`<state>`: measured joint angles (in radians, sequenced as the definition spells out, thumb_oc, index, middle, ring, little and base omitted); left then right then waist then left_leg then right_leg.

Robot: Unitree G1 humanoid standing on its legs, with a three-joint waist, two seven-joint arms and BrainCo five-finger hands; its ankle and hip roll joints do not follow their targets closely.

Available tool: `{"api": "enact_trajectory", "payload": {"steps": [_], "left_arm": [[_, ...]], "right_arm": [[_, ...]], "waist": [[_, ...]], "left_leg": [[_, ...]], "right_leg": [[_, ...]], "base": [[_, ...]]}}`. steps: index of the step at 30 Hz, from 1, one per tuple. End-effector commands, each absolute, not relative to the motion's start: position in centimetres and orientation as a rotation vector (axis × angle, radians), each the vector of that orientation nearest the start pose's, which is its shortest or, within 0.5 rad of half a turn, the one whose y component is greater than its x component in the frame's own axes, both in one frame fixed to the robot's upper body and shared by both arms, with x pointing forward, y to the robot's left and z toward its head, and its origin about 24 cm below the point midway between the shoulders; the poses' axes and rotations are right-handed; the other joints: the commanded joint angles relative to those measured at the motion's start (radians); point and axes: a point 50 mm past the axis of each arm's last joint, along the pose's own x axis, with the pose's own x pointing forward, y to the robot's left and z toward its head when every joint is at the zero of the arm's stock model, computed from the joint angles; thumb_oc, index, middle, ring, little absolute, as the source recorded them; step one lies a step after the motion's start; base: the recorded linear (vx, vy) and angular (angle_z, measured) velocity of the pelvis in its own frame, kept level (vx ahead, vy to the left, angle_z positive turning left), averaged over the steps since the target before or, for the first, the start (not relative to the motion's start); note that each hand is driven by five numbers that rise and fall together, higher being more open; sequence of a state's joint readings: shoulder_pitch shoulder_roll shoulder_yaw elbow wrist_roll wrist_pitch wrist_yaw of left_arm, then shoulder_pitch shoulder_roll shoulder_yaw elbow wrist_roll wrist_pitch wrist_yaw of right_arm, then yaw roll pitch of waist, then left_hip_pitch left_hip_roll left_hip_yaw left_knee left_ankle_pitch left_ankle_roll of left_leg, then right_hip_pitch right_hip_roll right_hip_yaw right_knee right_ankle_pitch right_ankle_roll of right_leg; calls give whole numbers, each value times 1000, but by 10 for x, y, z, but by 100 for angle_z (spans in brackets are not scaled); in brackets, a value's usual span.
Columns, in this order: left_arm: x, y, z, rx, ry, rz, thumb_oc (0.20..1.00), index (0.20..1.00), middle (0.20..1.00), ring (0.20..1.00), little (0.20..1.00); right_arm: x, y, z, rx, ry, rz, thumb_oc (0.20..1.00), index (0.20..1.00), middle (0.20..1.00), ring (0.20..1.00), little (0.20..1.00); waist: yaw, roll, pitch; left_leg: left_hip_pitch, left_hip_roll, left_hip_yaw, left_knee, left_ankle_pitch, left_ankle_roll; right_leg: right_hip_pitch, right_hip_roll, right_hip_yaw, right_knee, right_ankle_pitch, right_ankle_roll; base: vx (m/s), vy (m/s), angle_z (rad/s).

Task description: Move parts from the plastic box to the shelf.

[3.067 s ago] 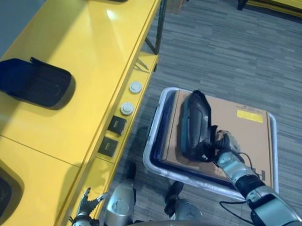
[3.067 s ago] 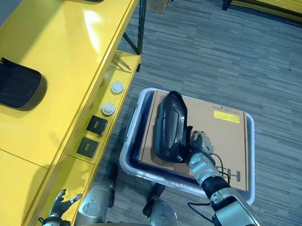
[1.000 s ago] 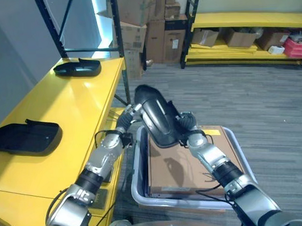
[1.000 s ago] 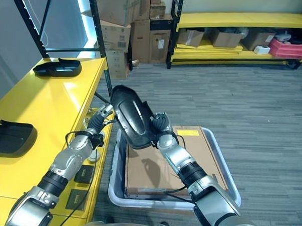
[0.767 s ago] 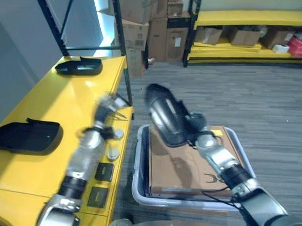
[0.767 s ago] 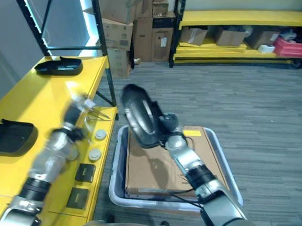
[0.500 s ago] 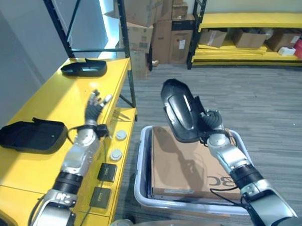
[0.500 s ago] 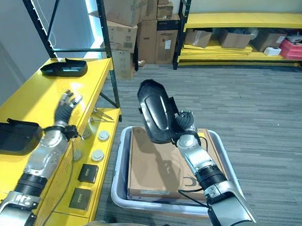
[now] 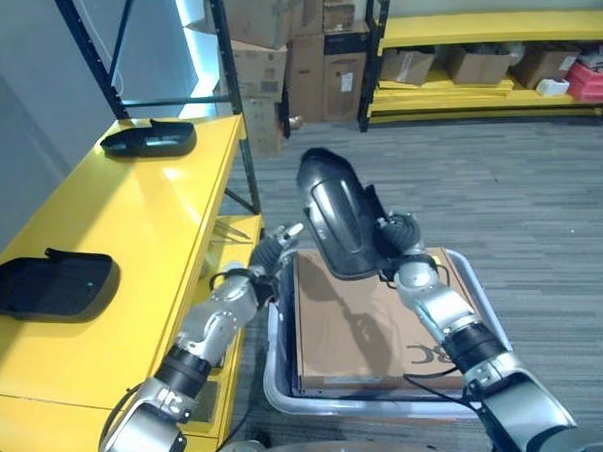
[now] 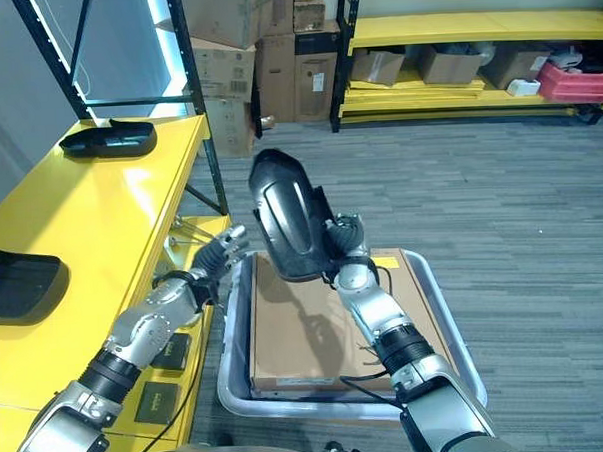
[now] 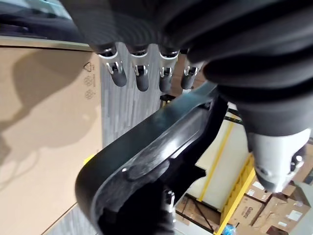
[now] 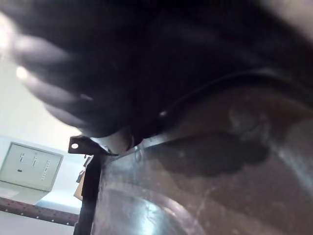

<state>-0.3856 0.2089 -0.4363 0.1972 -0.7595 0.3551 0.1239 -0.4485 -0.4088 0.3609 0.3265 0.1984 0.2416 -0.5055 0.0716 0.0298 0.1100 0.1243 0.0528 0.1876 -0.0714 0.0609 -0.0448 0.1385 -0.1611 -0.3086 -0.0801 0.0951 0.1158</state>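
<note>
1. Over on the left side of the frame sits the long yellow shelf (image 9: 132, 233), the biggest thing in sight.
2. Low in the middle of the frame is the grey plastic box (image 9: 281, 372), with a flat brown cardboard sheet (image 9: 356, 329) lying inside it.
3. Up above the box, near the middle of the frame, hangs a big black curved part (image 9: 336, 214). It is lifted clear of the cardboard.
4. Two more black parts rest on the shelf, one at the upper left (image 9: 148, 140) and one at the far left edge (image 9: 44, 285).
5. Just right of the lifted part is the right hand (image 9: 400, 244), with its fingers wrapped round the part's lower end.
6. Left of the part, just beside it, is the left hand (image 9: 271, 253). Its fingers (image 11: 142, 78) are straight and spread, reaching toward the part, and I cannot tell if they touch it.
</note>
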Motion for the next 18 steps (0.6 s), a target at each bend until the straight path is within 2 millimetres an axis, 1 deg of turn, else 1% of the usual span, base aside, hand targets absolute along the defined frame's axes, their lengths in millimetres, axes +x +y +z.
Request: {"api": "enact_trajectory", "payload": {"steps": [1,3,4,6,10,14,18], "left_arm": [[313,45,67,-274,331,-547,1000,1000,1000,1000,1000],[311,37,71,-302,323,-596,1000,1000,1000,1000,1000],[311,37,72,-306,323,-601,1000,1000,1000,1000,1000],[308,28,77,-345,323,-637,1000,1000,1000,1000,1000],[305,18,82,-340,311,-657,1000,1000,1000,1000,1000],[304,14,82,-328,303,-661,1000,1000,1000,1000,1000],[303,9,84,-328,294,-683,1000,1000,1000,1000,1000]], "right_arm": [[353,-150,127,-373,-117,-171,200,200,200,200,200],[355,-146,122,-394,-89,-155,200,200,200,200,200],[356,-145,122,-396,-86,-153,200,200,200,200,200],[357,-139,116,-411,-61,-132,200,200,200,200,200],[356,-128,105,-428,-22,-81,200,200,200,200,200],[355,-118,100,-423,4,-37,200,200,200,200,200],[352,-101,91,-452,27,46,200,200,200,200,200]], "waist": [[23,-19,-49],[26,-18,-52],[26,-18,-52],[28,-17,-52],[30,-17,-52],[32,-18,-53],[35,-17,-54]], "left_leg": [[-39,61,-11,62,-32,-27],[-38,61,-11,61,-32,-27],[-38,61,-11,61,-32,-27],[-36,61,-12,62,-32,-27],[-37,61,-14,64,-33,-27],[-37,60,-16,64,-36,-26],[-39,57,-17,64,-37,-26]], "right_leg": [[-20,-82,4,68,-31,84],[-19,-82,3,67,-30,84],[-19,-82,3,67,-30,84],[-17,-83,2,68,-29,85],[-19,-85,2,71,-28,85],[-18,-85,3,70,-29,84],[-19,-86,1,68,-29,84]], "base": [[0,0,0],[0,0,0],[0,0,0],[0,0,0],[0,0,0],[0,0,0],[0,0,0]]}}
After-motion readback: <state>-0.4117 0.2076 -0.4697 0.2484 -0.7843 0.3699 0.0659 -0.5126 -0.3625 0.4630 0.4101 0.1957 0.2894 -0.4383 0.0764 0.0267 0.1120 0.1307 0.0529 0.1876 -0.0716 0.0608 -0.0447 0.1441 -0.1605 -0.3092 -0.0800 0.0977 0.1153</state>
